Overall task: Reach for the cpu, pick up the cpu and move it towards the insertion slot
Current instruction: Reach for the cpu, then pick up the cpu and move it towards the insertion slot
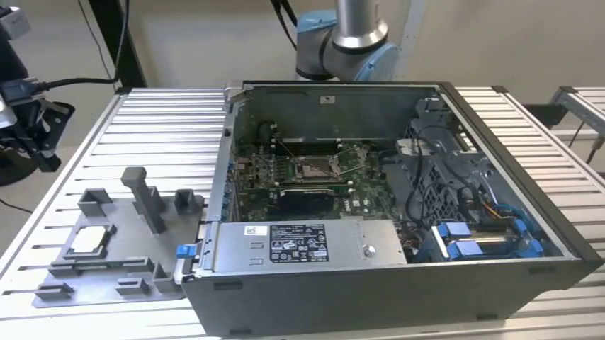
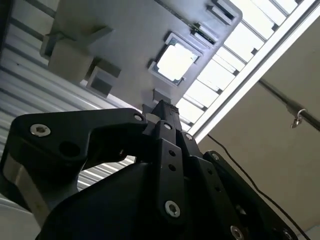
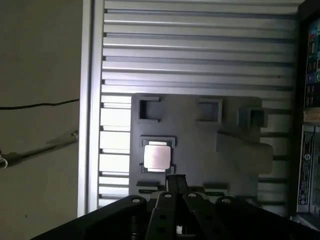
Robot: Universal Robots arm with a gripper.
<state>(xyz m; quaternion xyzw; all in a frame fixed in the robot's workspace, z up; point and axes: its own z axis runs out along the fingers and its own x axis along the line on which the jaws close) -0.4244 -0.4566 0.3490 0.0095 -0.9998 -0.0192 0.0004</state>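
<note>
The cpu point(image 1: 87, 241) is a small silvery square lying flat in a frame on the grey fixture plate point(image 1: 127, 244), at the exterior view's left, on the slatted table beside the computer case. It also shows bright in both wrist views point(image 2: 176, 61) point(image 3: 155, 156). My gripper point(image 3: 175, 181) hangs well above the plate, apart from the cpu, with its black fingertips pressed together and nothing between them point(image 2: 162, 107). The insertion slot point(image 1: 312, 167), a shiny square frame on the green board, lies inside the open case.
The open computer case point(image 1: 378, 283) fills the table's middle and right, with a drive cage and blue clips inside. Grey blocks and a tall post point(image 1: 146, 198) stand on the fixture plate. Dark equipment with cables point(image 1: 24, 127) stands off the table's left edge.
</note>
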